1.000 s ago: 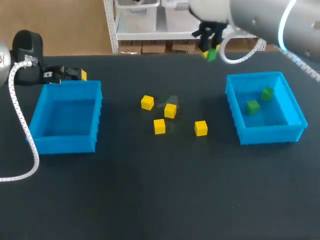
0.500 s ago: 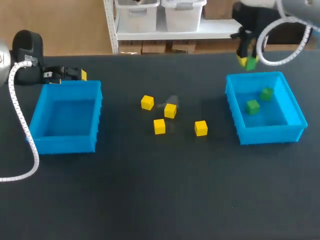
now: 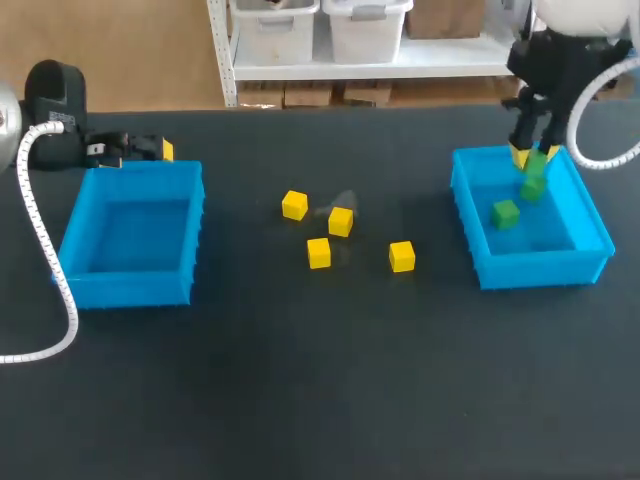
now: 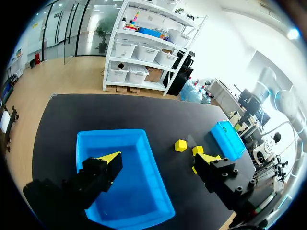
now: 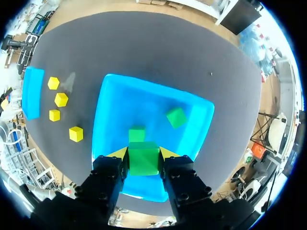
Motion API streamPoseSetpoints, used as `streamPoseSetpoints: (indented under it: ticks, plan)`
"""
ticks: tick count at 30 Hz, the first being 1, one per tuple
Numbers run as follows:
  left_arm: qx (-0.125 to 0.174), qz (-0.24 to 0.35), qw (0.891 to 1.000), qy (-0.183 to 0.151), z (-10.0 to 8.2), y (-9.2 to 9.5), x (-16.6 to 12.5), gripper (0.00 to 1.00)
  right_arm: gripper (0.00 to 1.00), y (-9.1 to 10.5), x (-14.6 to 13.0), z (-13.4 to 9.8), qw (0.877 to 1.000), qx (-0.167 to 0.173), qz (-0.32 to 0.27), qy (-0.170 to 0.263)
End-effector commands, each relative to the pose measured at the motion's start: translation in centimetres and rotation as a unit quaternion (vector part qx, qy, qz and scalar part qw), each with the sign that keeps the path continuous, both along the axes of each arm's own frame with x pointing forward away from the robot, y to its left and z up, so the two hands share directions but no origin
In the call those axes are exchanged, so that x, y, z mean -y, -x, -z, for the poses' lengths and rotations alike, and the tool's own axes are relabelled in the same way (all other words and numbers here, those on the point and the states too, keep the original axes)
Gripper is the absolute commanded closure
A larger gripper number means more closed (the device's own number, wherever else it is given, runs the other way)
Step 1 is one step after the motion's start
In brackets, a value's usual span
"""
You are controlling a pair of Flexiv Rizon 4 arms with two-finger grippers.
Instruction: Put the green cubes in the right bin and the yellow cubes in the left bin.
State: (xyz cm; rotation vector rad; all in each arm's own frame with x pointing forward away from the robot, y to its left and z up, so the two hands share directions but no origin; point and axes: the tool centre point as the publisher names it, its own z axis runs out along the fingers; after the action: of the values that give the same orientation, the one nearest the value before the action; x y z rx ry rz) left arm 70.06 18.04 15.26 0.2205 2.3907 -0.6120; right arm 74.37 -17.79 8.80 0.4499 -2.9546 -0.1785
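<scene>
One green cube [image 5: 144,158] is clamped between the two yellow fingertips of the right gripper [image 3: 533,156]. It now hangs over the far part of the right bin [image 3: 540,268], above the inside of the bin and not yet resting in it. One second ago this same cube was carried over the far middle of the table [image 3: 300,380], and half a second ago it was just beyond the bin's far left corner. So the right arm has swept it sideways to the bin and brought it lower. Two other green cubes [image 3: 505,213] lie already inside this bin, apart from each other, and they have not moved. I judge that the carrying is almost finished: it remains only to open the fingers, and then no green cube would be left outside. Four yellow cubes [image 3: 319,252] rest in the middle of the table, between the bins, in the same places as before. The left bin [image 3: 130,285] holds nothing. The left gripper [image 4: 159,159] stays at this bin's far rim with fingers spread and nothing between them, so the yellow part of the task is not yet begun.
</scene>
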Motion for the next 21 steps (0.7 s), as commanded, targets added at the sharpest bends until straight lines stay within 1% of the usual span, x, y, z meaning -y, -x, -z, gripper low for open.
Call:
streamPoseSetpoints:
  ticks: [1,5,6,7,8,9,21]
  plan:
    - [0.004,0.004,1.000,0.006,0.18,0.05,-0.30,0.00,1.00,0.97,0.08,0.26,0.943,0.317,0.045,-0.096]
    - [0.004,0.004,1.000,0.006,0.18,0.05,-0.30,0.00,1.00,0.92,-0.34,0.36,0.943,0.317,0.041,-0.097]
    - [0.004,0.004,1.000,0.006,0.18,0.05,-0.30,0.00,0.90,0.89,-0.46,0.38,0.943,0.316,0.039,-0.098]
    - [0.004,0.004,1.000,0.006,0.18,0.05,-0.30,0.00,0.68,0.85,-0.56,0.42,0.943,0.315,0.034,-0.098]
    - [0.004,0.004,1.000,0.006,0.18,0.05,-0.30,0.00,0.16,0.80,-0.65,0.44,0.942,0.321,0.030,-0.096]
    - [0.004,0.004,1.000,0.006,0.18,0.05,-0.30,0.00,0.00,0.78,-0.71,0.41,0.941,0.322,0.033,-0.098]
    - [0.004,0.004,1.000,0.006,0.18,0.05,-0.30,0.00,0.00,0.75,-0.81,0.38,0.942,0.319,0.030,-0.099]
